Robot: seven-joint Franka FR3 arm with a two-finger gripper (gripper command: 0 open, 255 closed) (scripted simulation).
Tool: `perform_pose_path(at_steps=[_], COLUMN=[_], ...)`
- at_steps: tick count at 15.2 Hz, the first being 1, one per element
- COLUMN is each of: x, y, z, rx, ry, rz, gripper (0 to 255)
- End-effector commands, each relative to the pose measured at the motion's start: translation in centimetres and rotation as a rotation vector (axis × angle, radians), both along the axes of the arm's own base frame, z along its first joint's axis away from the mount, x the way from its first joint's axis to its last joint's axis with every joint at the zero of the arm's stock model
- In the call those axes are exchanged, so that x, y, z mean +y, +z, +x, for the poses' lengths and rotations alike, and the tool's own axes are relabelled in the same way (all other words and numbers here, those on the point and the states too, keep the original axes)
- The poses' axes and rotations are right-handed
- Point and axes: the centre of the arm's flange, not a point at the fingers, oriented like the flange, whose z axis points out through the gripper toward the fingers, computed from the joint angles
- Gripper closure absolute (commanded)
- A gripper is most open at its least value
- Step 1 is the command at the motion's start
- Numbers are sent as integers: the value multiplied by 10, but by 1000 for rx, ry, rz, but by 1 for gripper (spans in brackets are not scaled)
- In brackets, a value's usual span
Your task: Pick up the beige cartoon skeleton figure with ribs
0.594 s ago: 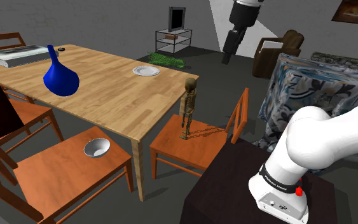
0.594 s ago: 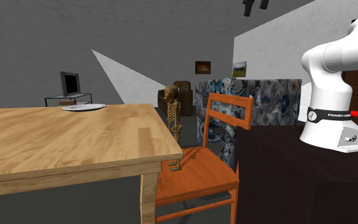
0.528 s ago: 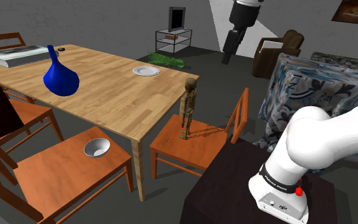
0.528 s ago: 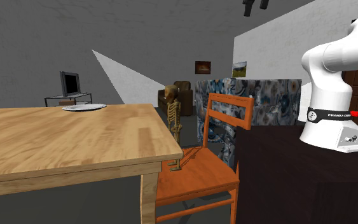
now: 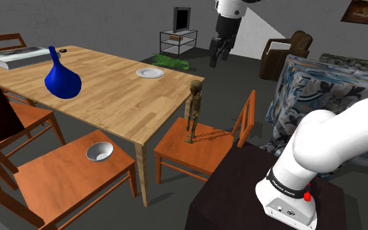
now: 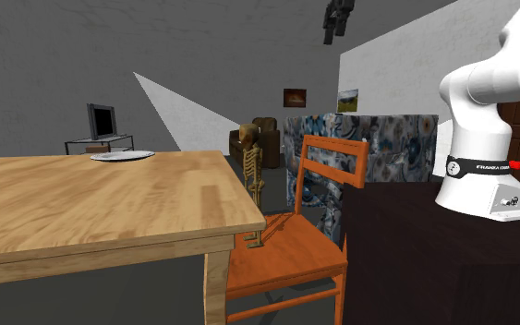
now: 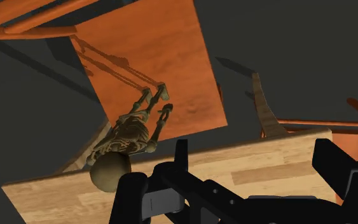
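Tool (image 5: 219, 55) is high in the air, well above the table (image 5: 104, 99) and the skeleton, touching nothing. In the wrist view the tool (image 7: 257, 170) has its fingers (image 7: 181, 154) standing apart with nothing clasped between them; the table top (image 7: 247, 167) lies past them.

Beige skeleton figure (image 5: 193, 110) stands upright on the seat of the orange chair (image 5: 205, 151), just beside the table edge, on the stand's side of the table. Wrist view looks down on it: skull nearest the camera, feet on the seat (image 7: 152, 57), skeleton (image 7: 130, 136) off to one side of the fingers.

Second exterior view: skeleton (image 6: 252, 174) upright on the chair (image 6: 290, 263), tool (image 6: 334, 26) up near the ceiling.

Also on the table: blue vase (image 5: 61, 78), plate (image 5: 150, 72).
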Motion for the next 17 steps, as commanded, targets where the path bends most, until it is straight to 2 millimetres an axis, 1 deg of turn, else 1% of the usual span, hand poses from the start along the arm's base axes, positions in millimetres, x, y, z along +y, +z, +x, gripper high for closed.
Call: perform_pose_path(at_steps=[1, 9, 17], x=[-14, -76, -148], y=[-16, -68, -125], z=[20, 98, 162], rx=[5, 26, 46], ry=[-46, -227, -407], rz=[13, 63, 114], gripper=[0, 0, 0])
